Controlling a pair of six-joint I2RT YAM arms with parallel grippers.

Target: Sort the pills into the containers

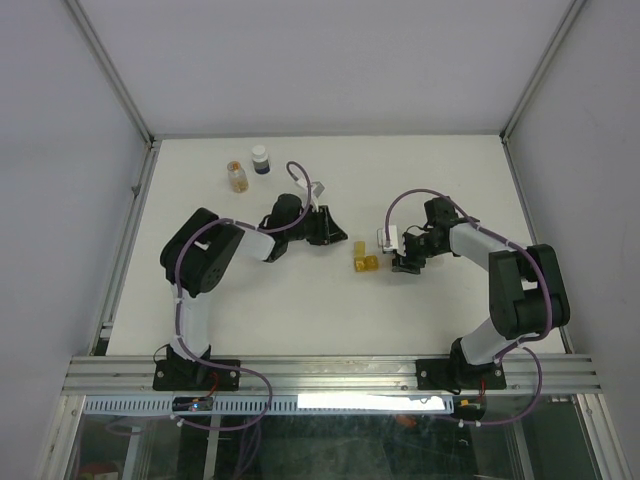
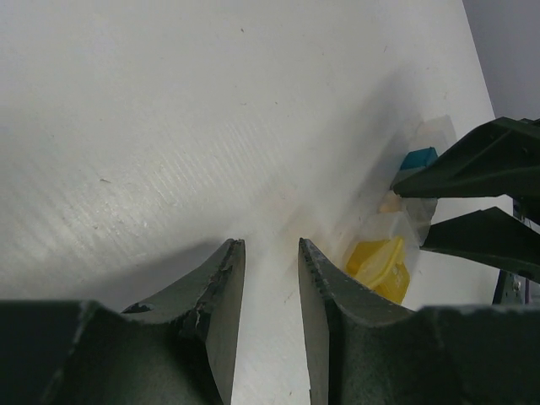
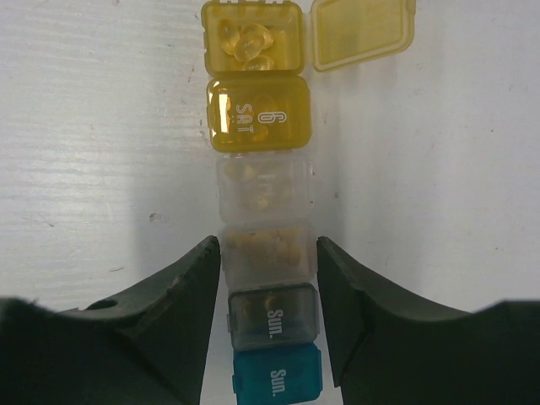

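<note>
The containers lie as a strip on the table. The lid of the yellow end compartment is flipped open, with pills inside. The right gripper straddles the strip's clear compartments, its fingers parted slightly wider than the strip and clamping nothing. The left gripper hangs near the strip's yellow end, narrowly parted and empty.

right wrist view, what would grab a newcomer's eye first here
The pill organizer strip runs up the middle of the view. Its far yellow compartment is flipped open with pills inside, and the SAT compartment next to it is shut. The right gripper straddles the strip closely, though it is unclear whether it is squeezing. The teal compartment, marked Sun., sits nearest the camera.
</note>
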